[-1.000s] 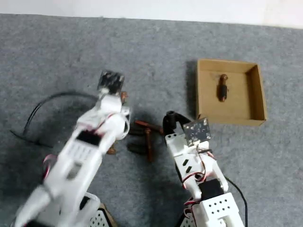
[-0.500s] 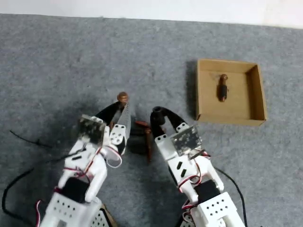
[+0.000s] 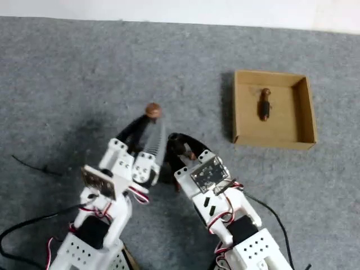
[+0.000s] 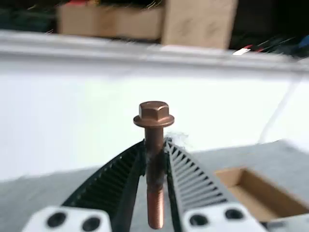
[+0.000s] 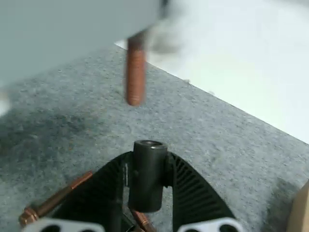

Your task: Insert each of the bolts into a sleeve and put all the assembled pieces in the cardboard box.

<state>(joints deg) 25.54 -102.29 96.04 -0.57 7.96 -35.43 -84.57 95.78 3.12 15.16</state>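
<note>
My left gripper (image 3: 151, 122) is shut on a copper bolt (image 3: 152, 109), held upright with its hex head (image 4: 153, 115) above the fingertips and its thread hanging below. My right gripper (image 3: 179, 146) is shut on a black sleeve (image 5: 147, 176), open end up, just right of the bolt. From the right wrist, the bolt's threaded end (image 5: 135, 72) hangs above and slightly beside the sleeve's bore. The cardboard box (image 3: 306, 112) lies at the right rear with one assembled piece (image 3: 264, 104) inside it.
Loose copper bolts (image 5: 53, 200) lie on the grey mat (image 3: 67, 73) under and between the two arms, partly hidden by them. A black cable (image 3: 28, 166) trails at the left. A white wall borders the mat's far edge.
The left arm has swung round and is still moving, bringing the bolt upright near the middle. The right gripper has shifted left with the sleeve, close to the bolt.
</note>
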